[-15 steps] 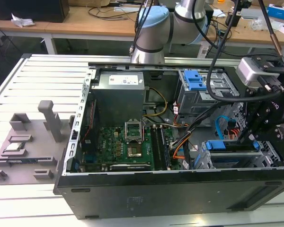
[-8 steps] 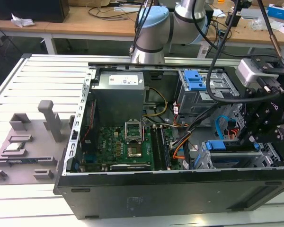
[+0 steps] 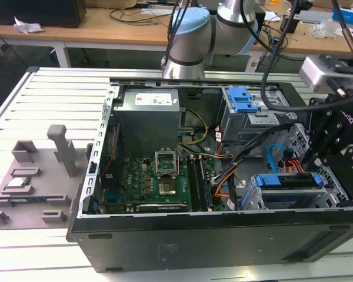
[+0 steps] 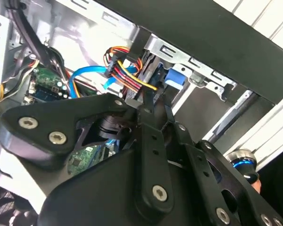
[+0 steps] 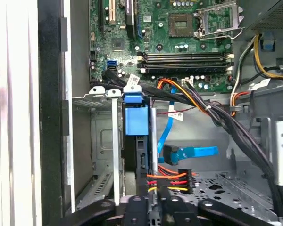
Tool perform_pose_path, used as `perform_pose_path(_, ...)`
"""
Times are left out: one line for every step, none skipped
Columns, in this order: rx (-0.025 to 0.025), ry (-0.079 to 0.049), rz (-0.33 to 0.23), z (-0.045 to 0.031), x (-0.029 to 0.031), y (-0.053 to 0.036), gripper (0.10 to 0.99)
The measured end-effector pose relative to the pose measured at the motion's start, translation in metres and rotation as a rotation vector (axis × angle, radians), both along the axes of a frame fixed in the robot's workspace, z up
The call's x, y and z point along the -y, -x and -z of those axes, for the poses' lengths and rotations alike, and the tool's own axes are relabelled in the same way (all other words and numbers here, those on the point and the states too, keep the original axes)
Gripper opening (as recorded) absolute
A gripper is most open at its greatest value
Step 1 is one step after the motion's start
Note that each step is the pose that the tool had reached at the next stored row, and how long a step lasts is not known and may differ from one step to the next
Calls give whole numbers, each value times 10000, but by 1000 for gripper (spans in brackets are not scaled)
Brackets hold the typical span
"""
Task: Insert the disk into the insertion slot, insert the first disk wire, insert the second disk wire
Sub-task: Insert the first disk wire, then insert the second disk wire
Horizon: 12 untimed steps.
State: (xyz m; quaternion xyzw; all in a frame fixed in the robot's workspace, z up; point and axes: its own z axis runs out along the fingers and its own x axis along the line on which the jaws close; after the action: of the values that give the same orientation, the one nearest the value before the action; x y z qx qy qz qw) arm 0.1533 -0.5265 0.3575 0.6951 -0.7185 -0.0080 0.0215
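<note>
Already seated in the insertion slot, the disk is shown; the first disk wire is pinched by the gripper, the second disk wire nearby.

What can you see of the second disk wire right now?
The second disk wire is a thin, flat, light-blue cable that looks like plastic. In the first wrist view it comes from the motherboard edge, curves down beside the disk and ends in a dark plug with a flat blue stretch beside it. The plug seems loose, apart from the disk, just above the orange-and-black wire bundle.
</note>
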Motion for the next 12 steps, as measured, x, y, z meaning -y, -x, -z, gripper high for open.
perform_pose_path(0, -3, 1, -21, -14, 0, 227)
perform_pose_path(0, -1, 0, -60, -31, 0, 161)
perform_pose_path(0, 0, 0, -88, -39, 0, 106)
perform_pose_path(0, 0, 0, -118, -44, 0, 106)
perform_pose_path(0, -1, 0, -187, -47, 0, 106)
perform_pose_path(0, -1, 1, -205, -47, 0, 106)
perform_pose_path(-1, -5, 0, -207, -47, 0, 106)
perform_pose_path(-1, -4, 0, -207, -47, 0, 106)
perform_pose_path(0, -3, 0, -208, -47, 0, 106)
perform_pose_path(0, -2, 0, -209, -47, 0, 106)
perform_pose_path(-1, -2, 0, -209, -47, 0, 106)
perform_pose_path(0, -2, 0, -209, -47, 0, 106)
